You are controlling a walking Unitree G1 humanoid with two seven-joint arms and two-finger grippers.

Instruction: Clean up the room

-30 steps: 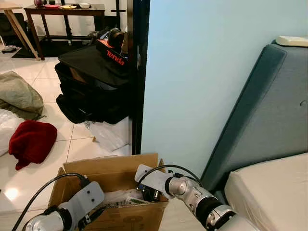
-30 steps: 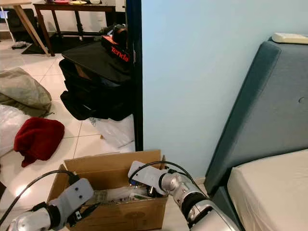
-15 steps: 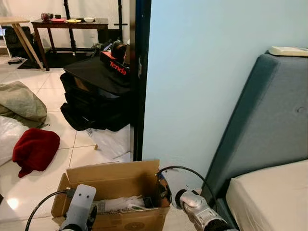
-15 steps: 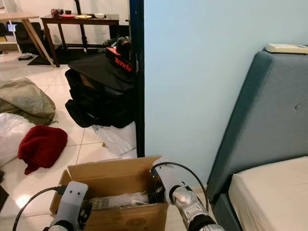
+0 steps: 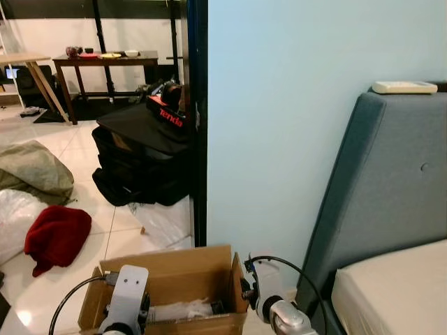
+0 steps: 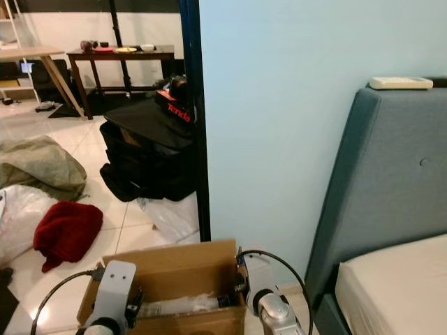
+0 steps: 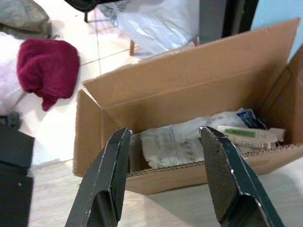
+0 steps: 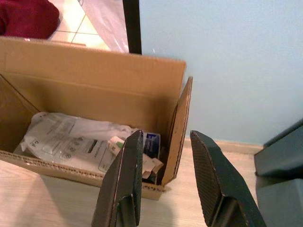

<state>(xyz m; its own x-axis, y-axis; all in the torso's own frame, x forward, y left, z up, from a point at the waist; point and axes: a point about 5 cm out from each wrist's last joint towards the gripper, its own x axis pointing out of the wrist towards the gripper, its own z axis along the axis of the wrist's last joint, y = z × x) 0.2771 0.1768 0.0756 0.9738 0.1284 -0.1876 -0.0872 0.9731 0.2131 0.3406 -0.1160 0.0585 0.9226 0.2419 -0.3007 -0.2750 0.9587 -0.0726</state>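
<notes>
Currently the left pincer hangs spread wide and empty above the near wall of the cardboard box; the right pincer, likewise parted and holding nothing, straddles the box's end flap, probably to steady or shift it. Inside lie a plastic bag and small packets. A red cloth remains on the floor, well apart.

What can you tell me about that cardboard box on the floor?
The box is plain brown corrugated cardboard, open at the top with its flaps standing up. It sits upright on the floor by the blue wall. Inside lie a crumpled white plastic bag with print and a few small packets. The right gripper straddles its side flap, open.
</notes>
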